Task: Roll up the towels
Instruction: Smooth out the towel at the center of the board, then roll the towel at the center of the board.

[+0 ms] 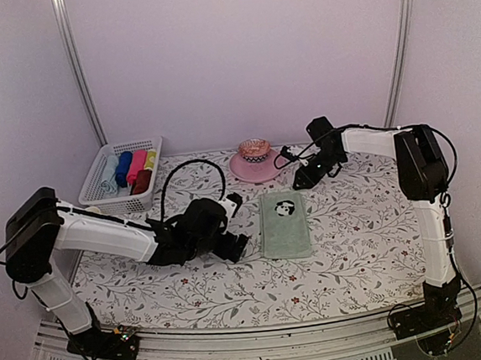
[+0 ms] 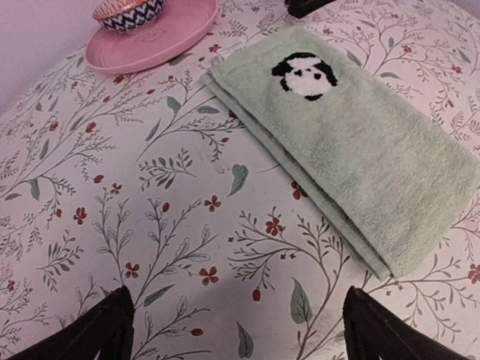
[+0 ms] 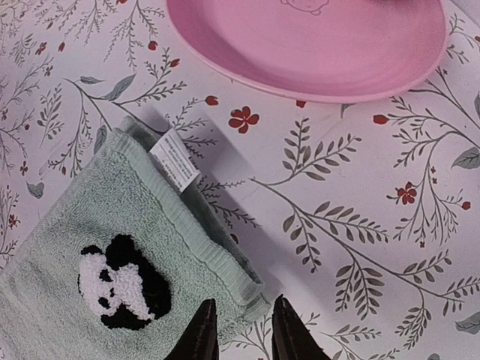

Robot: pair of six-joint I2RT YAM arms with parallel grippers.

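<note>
Nearest the arm bases, the left gripper (image 1: 239, 224) is seen just to the left of the green towel (image 1: 284, 225), above the floral table cover (image 1: 355, 237). Its fingers (image 2: 105, 330) are spread wide, and nothing is held between them. The green towel is laid flat on the cover as a folded strip, unrolled, with its length running from near to far. A black-and-white panda motif (image 2: 304, 75) is carried at its far end, and a white label (image 3: 174, 157) is shown at a far corner.

At that far end the right gripper (image 3: 246, 330) is lowered to the towel's right corner. Its fingers (image 3: 202, 334) are parted by only a narrow gap, and whether cloth is caught in it cannot be told.

Just beyond the towel, a pink plate (image 1: 238, 170) is placed with a small patterned bowl (image 1: 255, 149) on it. Far off to the towel's left, a white basket (image 1: 107, 200) is filled with rolled cloths, among them a dark red towel (image 1: 142, 182).
</note>
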